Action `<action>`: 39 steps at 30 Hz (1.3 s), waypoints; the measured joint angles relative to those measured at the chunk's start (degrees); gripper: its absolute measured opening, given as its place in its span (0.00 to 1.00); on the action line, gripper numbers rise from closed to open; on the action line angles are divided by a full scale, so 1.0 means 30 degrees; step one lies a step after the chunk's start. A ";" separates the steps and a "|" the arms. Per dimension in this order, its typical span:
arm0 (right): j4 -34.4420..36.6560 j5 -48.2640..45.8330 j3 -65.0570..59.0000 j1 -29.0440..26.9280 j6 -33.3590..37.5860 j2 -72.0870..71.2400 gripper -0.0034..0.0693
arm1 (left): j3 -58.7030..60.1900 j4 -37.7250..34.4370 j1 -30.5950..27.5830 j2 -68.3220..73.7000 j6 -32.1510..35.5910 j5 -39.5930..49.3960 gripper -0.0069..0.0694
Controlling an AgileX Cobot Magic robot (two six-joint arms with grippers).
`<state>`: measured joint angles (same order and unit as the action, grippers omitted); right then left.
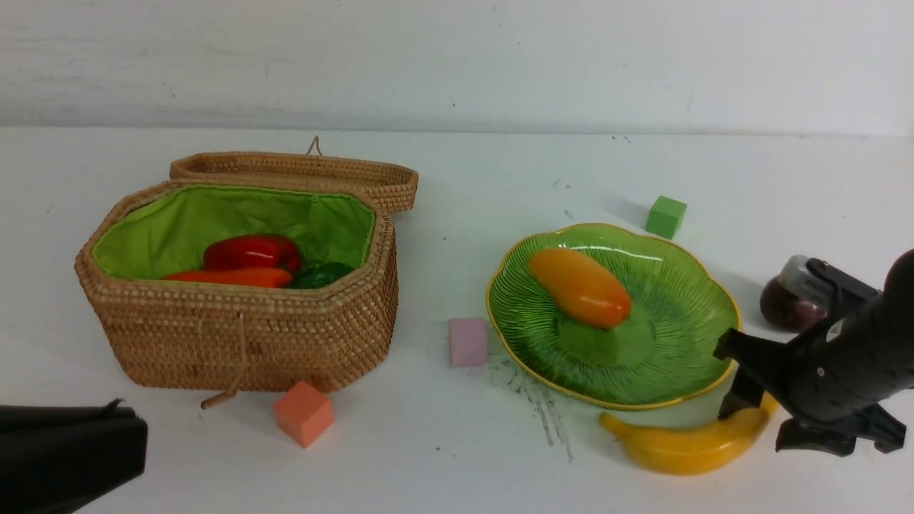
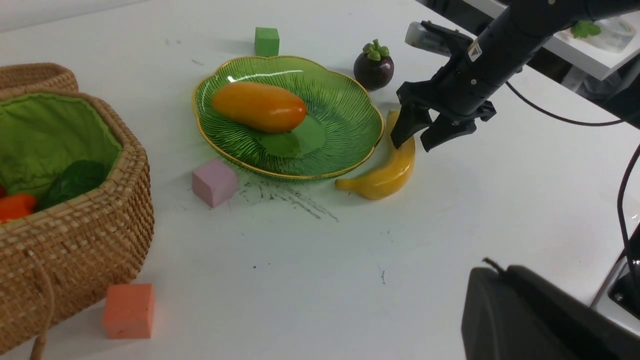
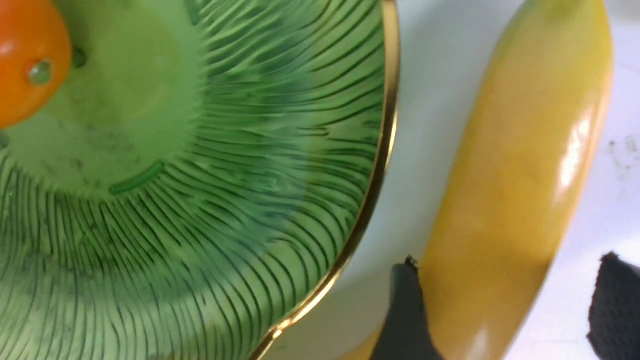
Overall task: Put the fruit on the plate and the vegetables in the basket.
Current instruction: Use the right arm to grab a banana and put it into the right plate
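White table bears basket, plate, banana, mangosteen, green cube, pink cube, orange cube.

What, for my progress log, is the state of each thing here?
Basket: lid open, holds red pepper, carrot, green vegetable.
Plate: holds mango.
Banana: on table beside plate, ungripped.
Mangosteen: on table, off plate.
Right gripper: open, straddling banana.
Left gripper: shut.

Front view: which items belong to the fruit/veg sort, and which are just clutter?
Job: orange-yellow oblong mango, curved yellow banana, round dark purple mangosteen, glossy red bell pepper, orange carrot, green gourd, ribbed green plate, tan wicker basket.
Lying about: green foam cube, pink foam cube, orange foam cube.
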<state>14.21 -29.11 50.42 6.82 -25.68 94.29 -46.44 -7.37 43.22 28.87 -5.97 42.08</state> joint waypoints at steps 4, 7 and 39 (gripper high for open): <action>0.0290 0.0054 0.0000 0.0000 0.0000 0.0246 0.71 | 0.0000 -0.0215 0.0000 0.0000 0.0000 -0.0017 0.08; 0.0371 0.0206 0.0000 0.0000 0.0000 0.0585 0.73 | 0.0000 -0.0429 0.0000 0.0000 0.0000 -0.0017 0.08; -0.0060 -0.8203 0.2572 -0.0015 0.4309 -0.3749 0.49 | 0.0000 -0.0807 0.0000 0.0000 0.0942 -0.0649 0.08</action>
<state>14.03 -53.72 58.14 6.77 -12.75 83.04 -46.44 -9.79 43.22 28.87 -3.14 40.13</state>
